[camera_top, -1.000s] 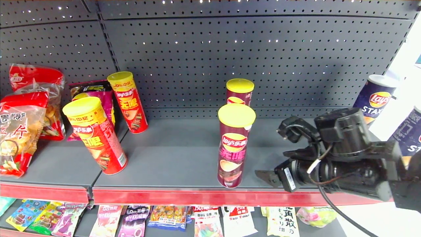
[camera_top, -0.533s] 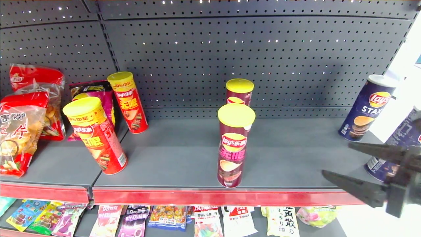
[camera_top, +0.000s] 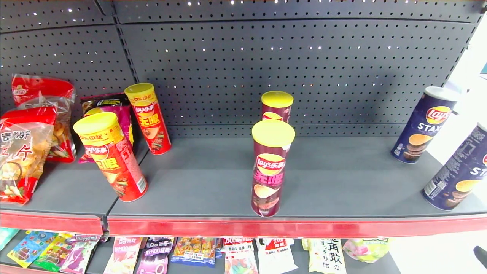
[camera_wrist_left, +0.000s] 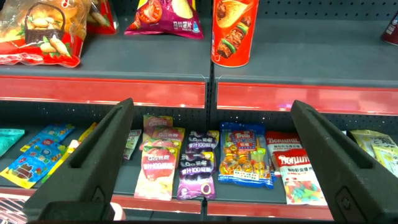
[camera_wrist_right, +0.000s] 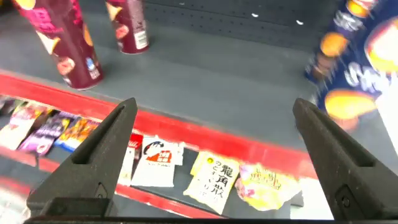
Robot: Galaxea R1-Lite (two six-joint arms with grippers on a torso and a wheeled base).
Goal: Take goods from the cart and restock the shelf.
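Right hand (camera_wrist_right: 214,104) — spread wide, empty

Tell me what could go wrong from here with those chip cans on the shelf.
The front maroon can stands right at the shelf's red front lip; a brush from an arm bringing the next item could tip it off. The front blue can sits near the shelf's right end, close to the open right gripper, so it may be clipped too.
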